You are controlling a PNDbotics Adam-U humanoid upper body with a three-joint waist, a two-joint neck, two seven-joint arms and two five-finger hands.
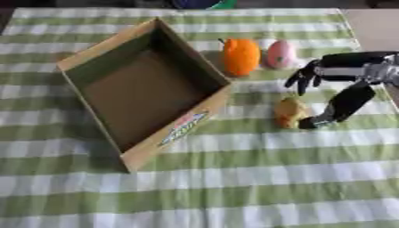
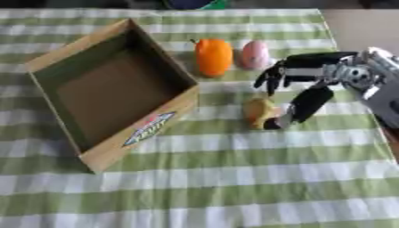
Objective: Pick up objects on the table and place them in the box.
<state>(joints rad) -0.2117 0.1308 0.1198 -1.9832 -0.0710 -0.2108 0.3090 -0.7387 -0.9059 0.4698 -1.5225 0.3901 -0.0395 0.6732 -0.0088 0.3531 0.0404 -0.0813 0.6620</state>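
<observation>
Currently my right hand brackets the yellowish fruit, thumb apparently touching, fingers spread above, nothing gripped. Next: close, lift, carry to the empty box.

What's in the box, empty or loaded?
Empty: the cardboard box shows only its bare brown floor. The orange object, pink object and yellow object sit outside on the tablecloth.

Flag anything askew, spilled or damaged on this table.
Only the box sits askew: it is turned at an angle to the cloth's stripes and looks empty. Nothing is spilled or visibly damaged. The orange fruit, pink item and yellowish item rest on the cloth; the right hand is beside the yellowish one.
</observation>
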